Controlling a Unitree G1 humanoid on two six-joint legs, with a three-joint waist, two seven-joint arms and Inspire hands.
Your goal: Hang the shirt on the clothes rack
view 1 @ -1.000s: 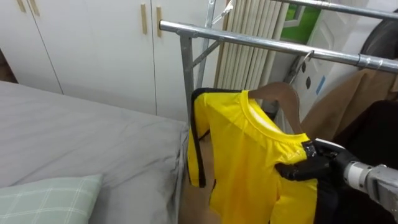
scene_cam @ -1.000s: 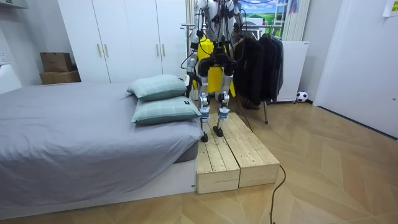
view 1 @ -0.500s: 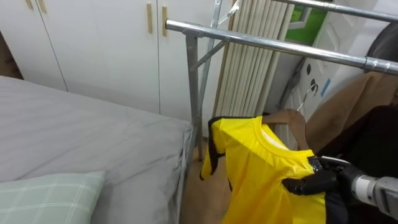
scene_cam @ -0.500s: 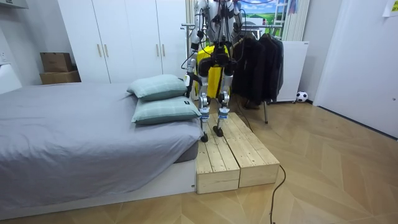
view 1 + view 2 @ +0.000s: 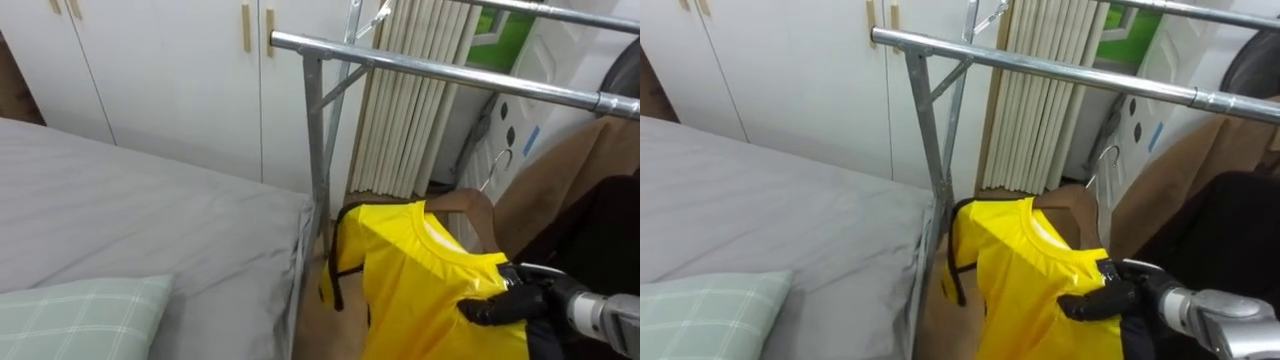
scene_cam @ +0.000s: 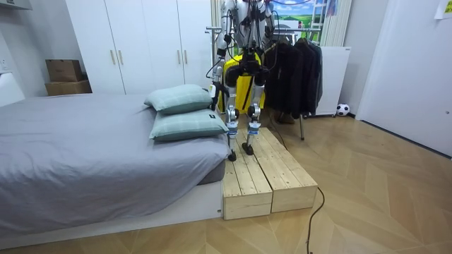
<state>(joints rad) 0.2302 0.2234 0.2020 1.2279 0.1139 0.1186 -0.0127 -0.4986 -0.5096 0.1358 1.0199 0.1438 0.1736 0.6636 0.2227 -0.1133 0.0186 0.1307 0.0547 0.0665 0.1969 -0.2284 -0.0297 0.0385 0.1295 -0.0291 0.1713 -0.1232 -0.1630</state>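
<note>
A yellow shirt (image 5: 420, 285) with black trim hangs on a wooden hanger (image 5: 470, 200), whose metal hook (image 5: 497, 165) points up. My right hand (image 5: 510, 300) is shut on the shirt's shoulder and the hanger end at the lower right. The hook is free in the air, well below the metal clothes rail (image 5: 450, 72) that crosses the top of the view. The same shirt (image 5: 1025, 285), right hand (image 5: 1105, 295) and rail (image 5: 1040, 65) show in the right eye view. I stand on a wooden platform (image 6: 261, 176), facing the rack, with my left hand (image 6: 212, 89) low at my side.
The rack's upright post (image 5: 318, 150) stands just left of the shirt. A brown garment (image 5: 565, 170) and dark clothes (image 5: 600, 230) hang on the rail's right part. A grey bed (image 5: 130, 230) with a checked pillow (image 5: 80, 310) lies to the left. White wardrobes (image 5: 150, 70) stand behind.
My right hand has lowered the shirt and hanger. The hook, close under the rail a second ago, now sits well below it.
</note>
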